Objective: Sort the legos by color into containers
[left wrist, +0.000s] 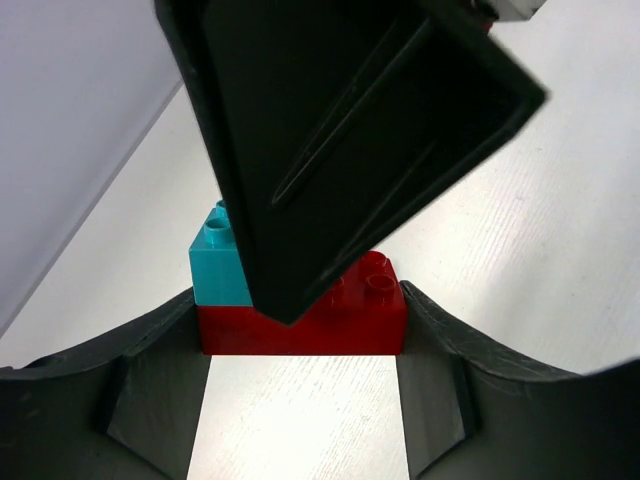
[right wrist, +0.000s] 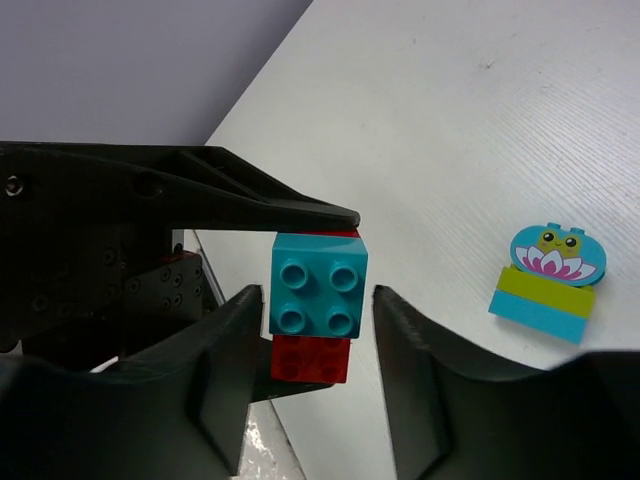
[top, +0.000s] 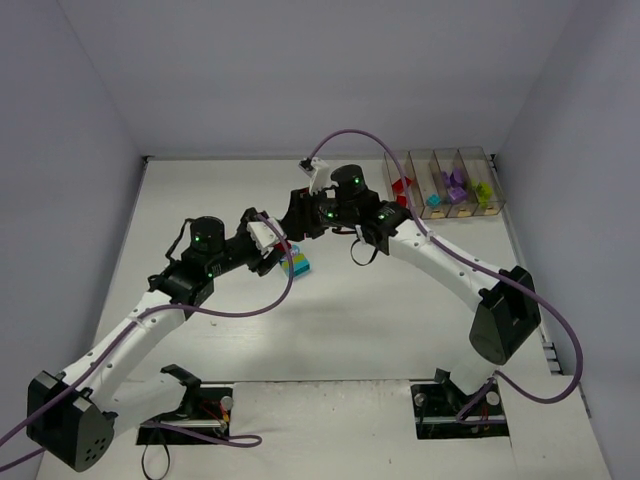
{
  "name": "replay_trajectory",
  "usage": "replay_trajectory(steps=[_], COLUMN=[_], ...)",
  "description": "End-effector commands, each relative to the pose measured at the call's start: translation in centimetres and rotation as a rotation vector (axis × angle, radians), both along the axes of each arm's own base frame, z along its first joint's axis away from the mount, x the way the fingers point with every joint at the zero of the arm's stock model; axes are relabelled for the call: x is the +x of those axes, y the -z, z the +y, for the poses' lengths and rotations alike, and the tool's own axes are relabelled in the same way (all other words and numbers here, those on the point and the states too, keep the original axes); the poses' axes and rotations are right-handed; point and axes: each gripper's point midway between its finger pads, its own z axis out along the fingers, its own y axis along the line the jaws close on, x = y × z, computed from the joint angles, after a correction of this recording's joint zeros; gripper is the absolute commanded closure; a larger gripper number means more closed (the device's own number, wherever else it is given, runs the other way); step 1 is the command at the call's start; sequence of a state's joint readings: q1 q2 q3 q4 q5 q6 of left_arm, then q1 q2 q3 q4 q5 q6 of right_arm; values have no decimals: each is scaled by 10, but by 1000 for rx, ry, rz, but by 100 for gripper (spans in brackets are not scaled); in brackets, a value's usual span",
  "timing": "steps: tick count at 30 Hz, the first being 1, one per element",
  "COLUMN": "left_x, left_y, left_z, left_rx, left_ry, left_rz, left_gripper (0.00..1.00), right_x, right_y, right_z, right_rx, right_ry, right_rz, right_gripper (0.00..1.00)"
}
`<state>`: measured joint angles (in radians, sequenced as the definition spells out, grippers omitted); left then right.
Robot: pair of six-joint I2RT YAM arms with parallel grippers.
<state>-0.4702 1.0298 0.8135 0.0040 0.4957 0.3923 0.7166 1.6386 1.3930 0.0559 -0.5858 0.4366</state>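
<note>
My left gripper (left wrist: 300, 325) is shut on a red brick (left wrist: 370, 315) that has a teal brick (left wrist: 218, 268) stuck on it, and holds the pair above the table. My right gripper (right wrist: 318, 300) is open, its jaws standing either side of the teal brick (right wrist: 318, 283) with small gaps. The red brick (right wrist: 311, 360) shows behind it. In the top view both grippers meet at mid-table (top: 300, 225) and hide the bricks. The clear containers (top: 447, 165) stand at the back right and hold red, teal, purple and lime pieces.
A stacked piece (right wrist: 545, 283), teal and lime with a rounded flower-printed top, lies on the table beside the grippers; it also shows in the top view (top: 297, 264). Purple cables loop over both arms. Walls close in the table on the left, back and right.
</note>
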Motion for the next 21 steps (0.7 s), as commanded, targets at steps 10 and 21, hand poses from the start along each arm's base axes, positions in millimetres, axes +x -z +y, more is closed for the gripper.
replay_trajectory(steps=[10,21], left_x=[-3,-5], left_y=[-25,27], left_z=[-6,-3], left_rx=[-99,-101], left_ry=[4,-65], left_rz=[-32,160], left_gripper=[100,100], right_x=[7,32], right_y=[-35,-68], right_z=[1,-54], right_rx=[50,52], right_ry=[18,131], right_rz=[-146,-233], right_gripper=[100,100])
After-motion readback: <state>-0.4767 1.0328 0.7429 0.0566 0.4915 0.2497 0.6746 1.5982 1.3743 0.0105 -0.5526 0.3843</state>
